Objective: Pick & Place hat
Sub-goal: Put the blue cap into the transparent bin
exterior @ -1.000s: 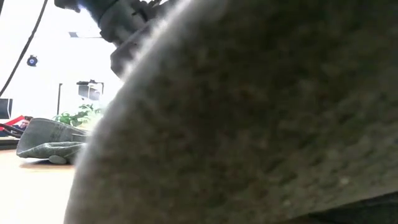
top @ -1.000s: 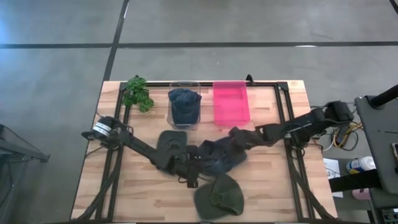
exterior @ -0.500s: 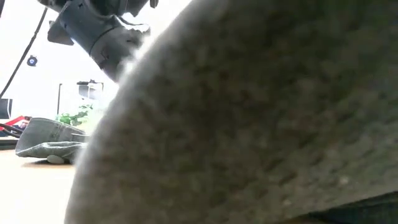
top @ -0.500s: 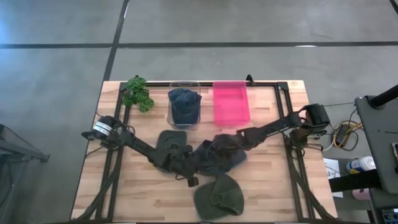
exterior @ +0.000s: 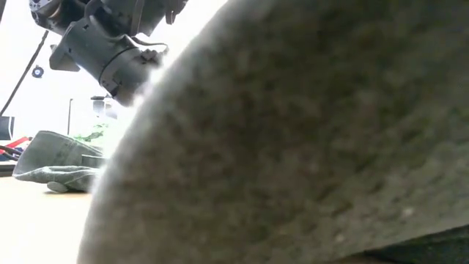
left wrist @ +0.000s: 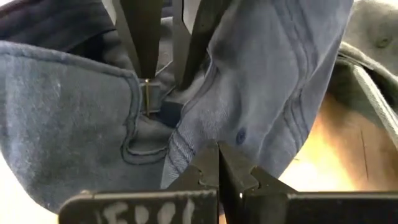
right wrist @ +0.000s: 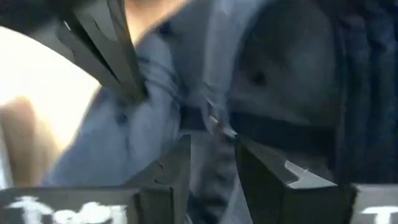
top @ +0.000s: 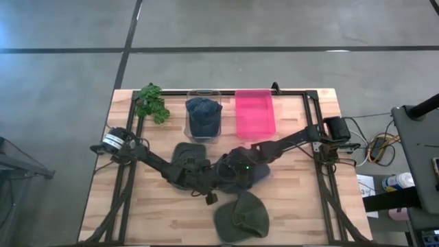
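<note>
Grey concrete floor (top: 62, 123) around the setup, crossed by dark seam lines: one running left to right beyond the far edge, one angled toward the far-left corner. Light wooden plank table (top: 151, 219) with black metal frame rails (top: 319, 130) along the sides and far edge. Right of table: dark stand (top: 418, 151), loose cables (top: 377, 145), papers on the floor (top: 367, 185). Dark object at left edge of floor (top: 17, 161). Low view: very bright, washed-out backdrop (exterior: 58, 81); hanging black cable (exterior: 29, 62) at left.

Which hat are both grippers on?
The blue hat at table centre, between left gripper and right gripper; the two green hats lie free.
</note>
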`<move>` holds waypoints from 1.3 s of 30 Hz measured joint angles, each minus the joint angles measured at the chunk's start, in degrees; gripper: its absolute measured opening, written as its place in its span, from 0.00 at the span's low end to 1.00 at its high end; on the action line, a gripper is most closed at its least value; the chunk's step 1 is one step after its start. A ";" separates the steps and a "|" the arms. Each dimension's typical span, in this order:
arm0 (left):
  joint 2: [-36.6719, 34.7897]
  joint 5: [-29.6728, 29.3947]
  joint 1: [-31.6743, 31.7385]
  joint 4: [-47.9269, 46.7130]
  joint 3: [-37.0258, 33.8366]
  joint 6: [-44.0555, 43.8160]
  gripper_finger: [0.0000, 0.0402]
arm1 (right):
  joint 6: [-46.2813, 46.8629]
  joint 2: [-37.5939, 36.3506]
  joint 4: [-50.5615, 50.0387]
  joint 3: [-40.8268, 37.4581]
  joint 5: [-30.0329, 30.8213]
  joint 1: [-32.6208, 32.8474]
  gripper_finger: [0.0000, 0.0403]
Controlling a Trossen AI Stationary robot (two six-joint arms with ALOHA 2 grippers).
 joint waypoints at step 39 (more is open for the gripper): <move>-0.54 0.07 2.16 5.37 -0.33 9.51 0.00 | -12.68 -0.94 -2.44 1.16 4.76 -0.94 0.02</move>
